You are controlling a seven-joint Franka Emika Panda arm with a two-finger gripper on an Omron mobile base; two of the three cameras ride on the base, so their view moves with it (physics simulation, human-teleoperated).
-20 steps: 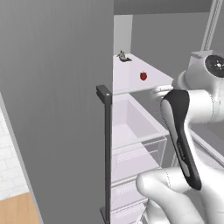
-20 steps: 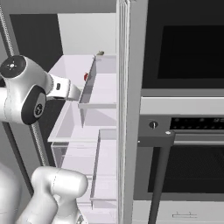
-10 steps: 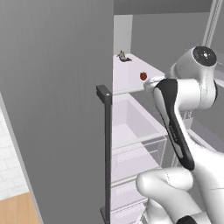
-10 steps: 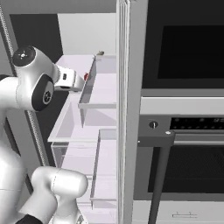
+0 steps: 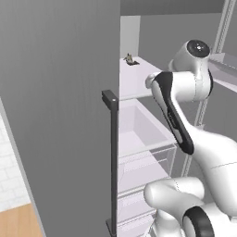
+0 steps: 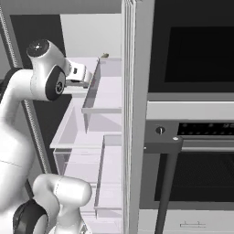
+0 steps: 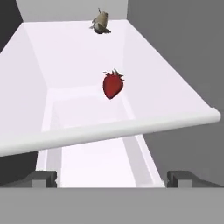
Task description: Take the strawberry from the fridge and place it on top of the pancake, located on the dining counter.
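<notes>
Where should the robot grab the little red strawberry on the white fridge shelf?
Probably around the strawberry's plump red middle, one finger on each side. It sits with its green top up, straight ahead of the open gripper, so coming in over the shelf's front lip looks best, not pinching the thin leaves.

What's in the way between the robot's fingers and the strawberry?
In the hand view, a white shelf rim crosses between the open fingers and the strawberry. Beyond the rim, the white shelf up to the berry is bare.
</notes>
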